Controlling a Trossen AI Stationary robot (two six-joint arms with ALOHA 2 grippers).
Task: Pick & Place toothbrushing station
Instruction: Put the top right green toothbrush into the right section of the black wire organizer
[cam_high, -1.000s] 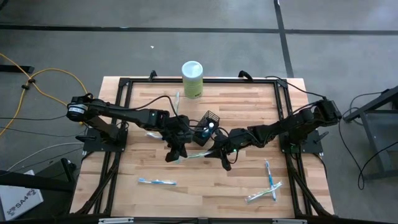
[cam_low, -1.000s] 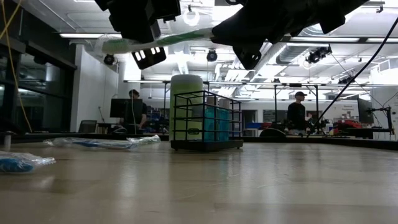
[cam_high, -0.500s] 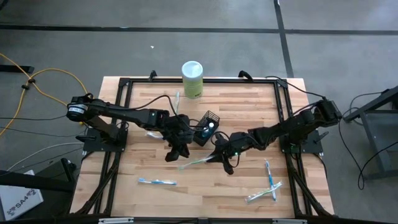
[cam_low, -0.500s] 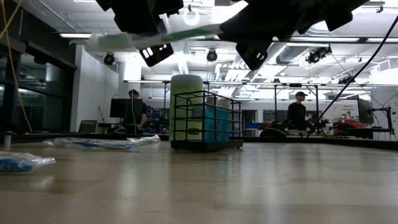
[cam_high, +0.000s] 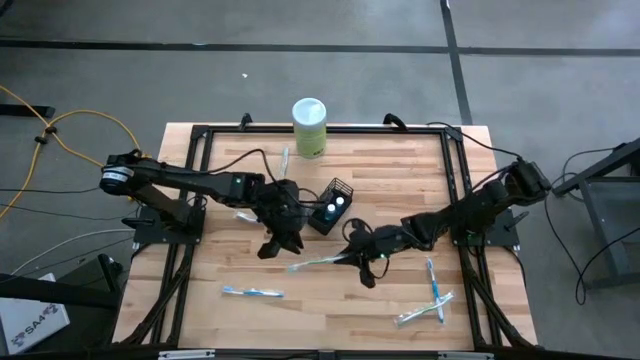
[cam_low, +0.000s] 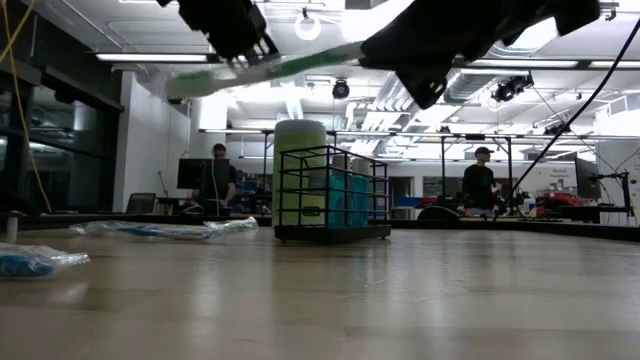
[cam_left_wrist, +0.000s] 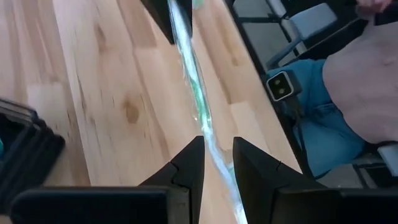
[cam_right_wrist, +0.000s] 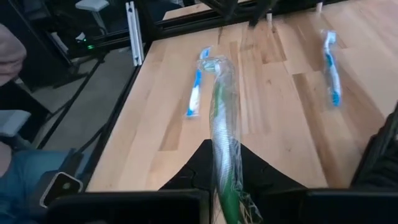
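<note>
Green-and-white wrapped toothbrush; black mesh holder

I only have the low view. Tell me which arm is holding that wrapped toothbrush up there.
Observer: The right gripper; its jaws are shut on the green toothbrush.
Operator: Report the left jaws.
Observer: The left gripper has its jaws apart, with the toothbrush running just beyond them.
Operator: Count the tubes in the holder.
Observer: From above, two white-capped tubes stand in the black holder.
</note>
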